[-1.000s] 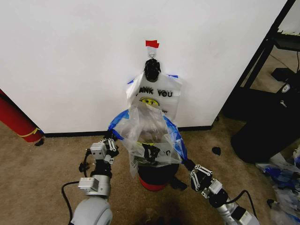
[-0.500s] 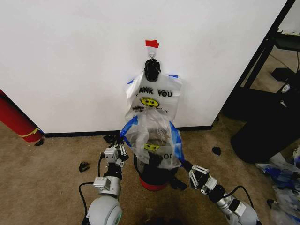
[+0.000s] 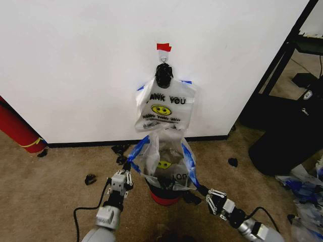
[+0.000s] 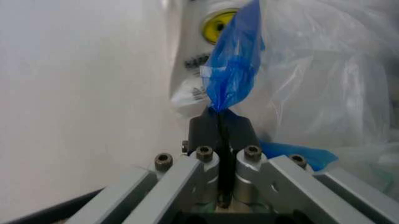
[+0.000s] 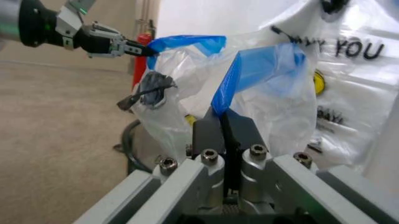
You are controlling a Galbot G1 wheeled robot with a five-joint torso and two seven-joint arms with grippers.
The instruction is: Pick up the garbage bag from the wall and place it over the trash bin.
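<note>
Nearest to me, my left gripper [image 3: 129, 172] sits low on the left of the trash bin [image 3: 162, 193], and my right gripper [image 3: 206, 192] sits low on its right, a little closer to me. In the left wrist view the left gripper [image 4: 222, 122] has its fingers [image 4: 206, 128] clenched on a blue edge of the garbage bag [image 4: 234, 74]. In the right wrist view the right gripper [image 5: 223, 123] is likewise pinched tight on another blue strip of the garbage bag [image 5: 262, 70], and I can see the left gripper [image 5: 132, 47] farther off holding the opposite blue corner.

Between the two grippers, the garbage bag [image 3: 164, 161] is stretched open and stands above the trash bin, its lower part draped around the bin's top. The clear plastic bulges upward, with the blue edges running down each side toward my fingers. Only the bin's dark body and red base show beneath the plastic, standing on the brown carpet [image 3: 45, 191].

Behind that, the white "THANK YOU" bag [image 3: 164, 106] hangs against the wall [image 3: 75, 65] from a hook under a piece of red tape [image 3: 163, 47]. Its lower edge reaches just to the top of the garbage bag.
</note>
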